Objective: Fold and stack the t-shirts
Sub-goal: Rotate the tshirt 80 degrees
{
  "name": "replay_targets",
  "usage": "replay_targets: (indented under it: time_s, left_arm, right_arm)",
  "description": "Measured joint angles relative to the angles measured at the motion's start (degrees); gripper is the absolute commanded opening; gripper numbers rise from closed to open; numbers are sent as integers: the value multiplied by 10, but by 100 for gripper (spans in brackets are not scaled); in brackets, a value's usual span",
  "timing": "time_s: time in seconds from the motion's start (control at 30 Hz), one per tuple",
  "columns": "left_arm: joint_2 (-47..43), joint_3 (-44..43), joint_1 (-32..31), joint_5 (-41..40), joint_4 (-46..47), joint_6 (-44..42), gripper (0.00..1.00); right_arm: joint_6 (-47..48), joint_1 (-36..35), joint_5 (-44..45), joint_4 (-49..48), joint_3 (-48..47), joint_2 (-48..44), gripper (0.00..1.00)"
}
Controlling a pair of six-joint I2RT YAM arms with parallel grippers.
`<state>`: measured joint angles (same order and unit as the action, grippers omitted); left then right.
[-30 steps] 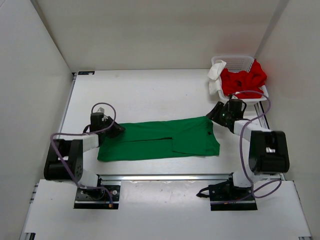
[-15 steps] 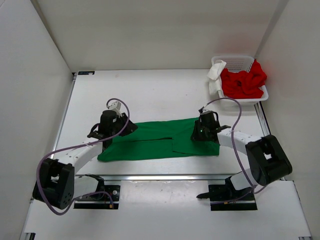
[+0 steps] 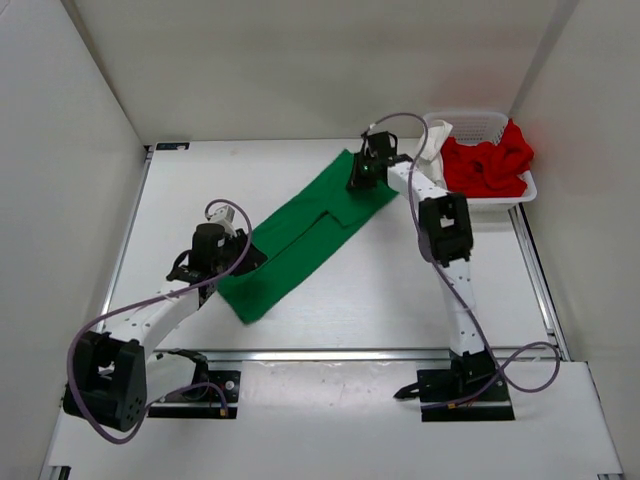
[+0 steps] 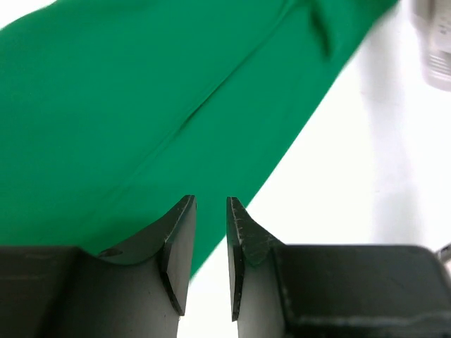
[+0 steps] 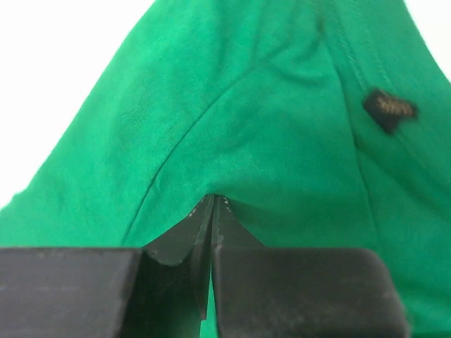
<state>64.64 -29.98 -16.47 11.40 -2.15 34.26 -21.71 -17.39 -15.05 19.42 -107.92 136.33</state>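
Observation:
A bright green t-shirt (image 3: 300,235), folded into a long strip, lies diagonally from near left to far right. My right gripper (image 3: 361,177) is at its far end, beside the basket, and is shut on the green cloth (image 5: 246,127), which puckers at the fingertips of the gripper (image 5: 215,200). At the strip's near left end is my left gripper (image 3: 242,256). Its jaws (image 4: 210,202) stand a narrow gap apart above the shirt's edge (image 4: 141,91), and nothing is between them. A red t-shirt (image 3: 488,165) fills the basket. A white t-shirt (image 3: 432,150) hangs over its left rim.
The white mesh basket (image 3: 482,120) stands at the table's far right corner. White walls close in the table on the left, back and right. A small dark label (image 5: 389,109) shows on the green cloth near the right gripper.
The right gripper shut on the green shirt's right end and carried it to the far side, so the strip swung from level to diagonal. The left gripper shifted slightly along the near left end.

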Motion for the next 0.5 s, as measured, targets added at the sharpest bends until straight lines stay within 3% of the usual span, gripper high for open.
replay_targets:
  time_s: [0.07, 0.13, 0.23, 0.33, 0.5]
  left_arm:
    - [3, -2, 9, 0, -10, -1, 36]
    - [8, -8, 15, 0, -21, -2, 36]
    - [8, -14, 10, 0, -31, -4, 36]
    - [7, -17, 5, 0, -41, -5, 37]
    - [-33, -13, 26, 13, -63, -9, 38]
  right_arm:
    - [9, 3, -14, 60, -208, 118, 2]
    - [9, 7, -27, 85, -317, 174, 4]
    - [13, 9, -34, 95, -238, 104, 17]
    - [30, -4, -16, 110, -121, -37, 28]
    - [36, -90, 17, 16, 108, -340, 33]
